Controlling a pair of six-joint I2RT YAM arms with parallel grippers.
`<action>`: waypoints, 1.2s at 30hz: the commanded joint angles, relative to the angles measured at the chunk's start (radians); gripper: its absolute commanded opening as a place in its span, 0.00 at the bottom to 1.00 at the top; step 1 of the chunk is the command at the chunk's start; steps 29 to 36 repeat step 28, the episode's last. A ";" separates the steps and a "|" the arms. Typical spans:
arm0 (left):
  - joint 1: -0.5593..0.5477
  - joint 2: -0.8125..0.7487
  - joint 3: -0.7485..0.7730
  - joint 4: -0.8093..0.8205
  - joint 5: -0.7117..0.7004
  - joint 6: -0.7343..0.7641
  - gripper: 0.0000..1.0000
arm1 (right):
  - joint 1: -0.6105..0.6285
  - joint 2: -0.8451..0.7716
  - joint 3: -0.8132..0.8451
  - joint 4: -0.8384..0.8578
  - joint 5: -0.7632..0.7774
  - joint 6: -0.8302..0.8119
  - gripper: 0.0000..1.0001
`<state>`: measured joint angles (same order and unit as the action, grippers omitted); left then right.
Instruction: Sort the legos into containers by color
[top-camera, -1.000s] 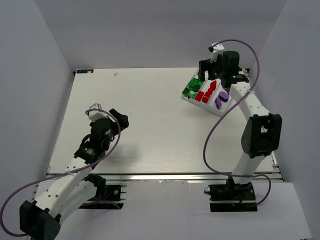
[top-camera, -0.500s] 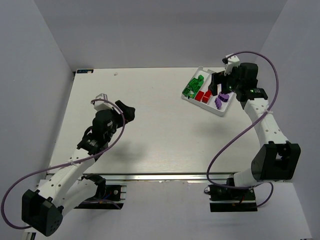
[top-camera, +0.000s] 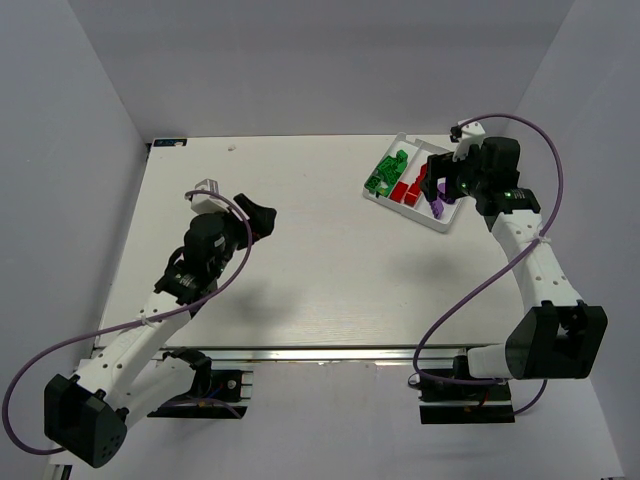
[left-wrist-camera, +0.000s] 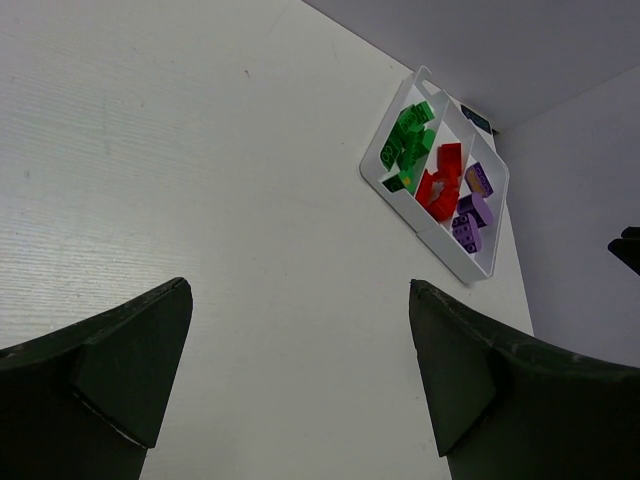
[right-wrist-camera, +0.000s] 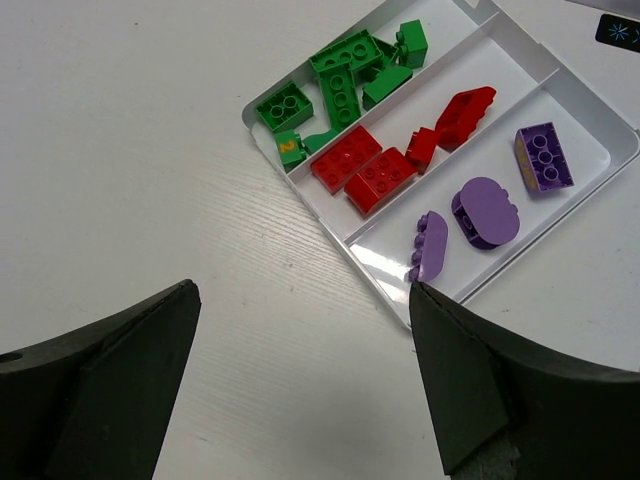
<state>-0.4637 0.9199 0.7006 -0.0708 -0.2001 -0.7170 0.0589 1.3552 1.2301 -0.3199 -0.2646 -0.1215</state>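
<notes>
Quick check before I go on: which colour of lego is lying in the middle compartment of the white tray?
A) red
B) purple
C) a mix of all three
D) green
A: the red legos lie in the middle compartment of the tray, with the green legos in the compartment on one side and the purple legos in the one on the other.

White wood-grain table (top-camera: 300, 250), white three-compartment tray (right-wrist-camera: 592, 145) lying at far right, small dark sticker (right-wrist-camera: 620, 30) just beyond tray
</notes>
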 joint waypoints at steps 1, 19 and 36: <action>0.005 -0.013 0.033 0.014 0.021 0.013 0.98 | -0.005 -0.018 0.008 -0.001 -0.001 0.019 0.90; 0.005 -0.059 0.007 0.008 0.030 0.017 0.98 | -0.005 -0.065 -0.043 -0.007 0.034 0.020 0.89; 0.004 -0.059 0.010 0.003 0.033 0.021 0.98 | -0.007 -0.071 -0.067 0.025 0.024 0.034 0.90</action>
